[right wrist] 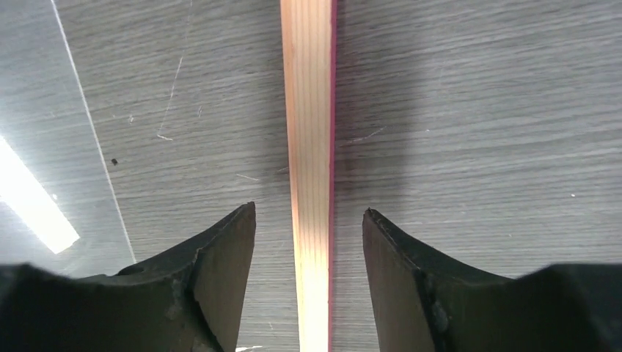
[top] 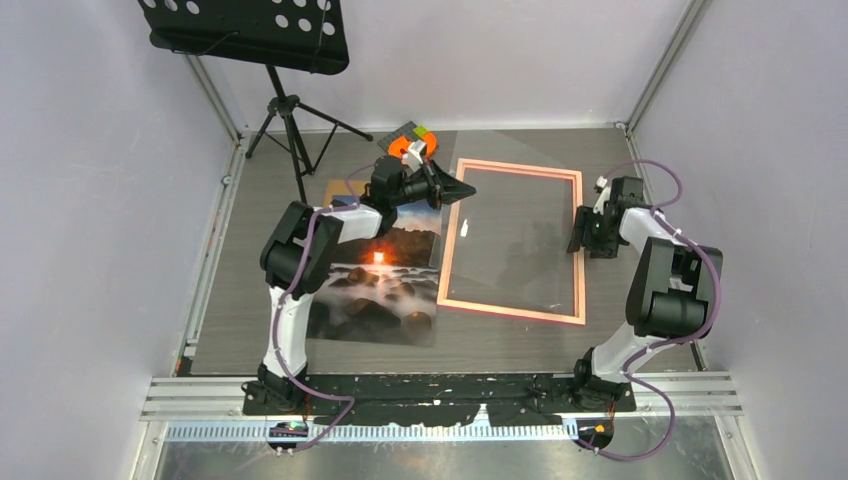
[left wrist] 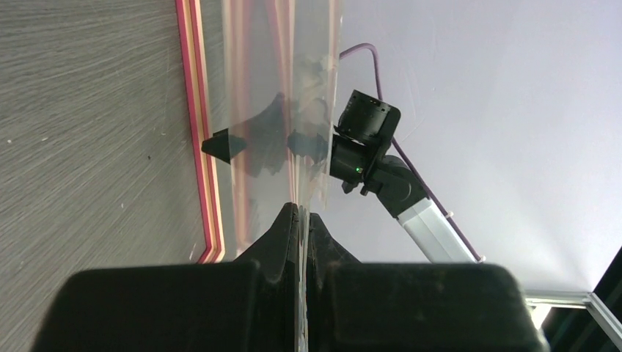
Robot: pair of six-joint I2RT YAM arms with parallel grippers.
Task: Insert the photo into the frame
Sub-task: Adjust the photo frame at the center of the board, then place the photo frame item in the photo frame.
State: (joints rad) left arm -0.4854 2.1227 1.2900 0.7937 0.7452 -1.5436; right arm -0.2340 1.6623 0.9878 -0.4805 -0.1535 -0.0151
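The photo (top: 385,285) lies flat on the table (top: 520,345), left of centre, outside the frame (top: 510,311). Its right edge sits just beside the frame's left rail. The frame lies flat to the right of it, with only table showing inside its border.

Between photo and frame is the sheet (top: 520,240). My left gripper (top: 462,190) is clamped on its edge near the frame's far-left corner. In the left wrist view the fingers (left wrist: 282,235) are pressed together on it with no gap, and the sheet (left wrist: 293,88) stands up edge-on. It slants over the frame opening, so it is what blocks the way in.

My right gripper (top: 585,240) hovers at the frame's right rail. In the right wrist view the jaws are parted, one on each side of the rail (right wrist: 312,147), and hold nothing. I see table on both sides between finger and wood.

Far of the photo, just beyond the left wrist, sits a small orange roll (top: 410,147) against something grey and green. A music stand (top: 250,30) is in the far-left corner.

The left arm crosses the photo's far end and hides it. The sheet is mostly glare, so I cannot tell where its low edge rests. A bright streak and a thin line at the left of the right wrist view are all I get of it there.
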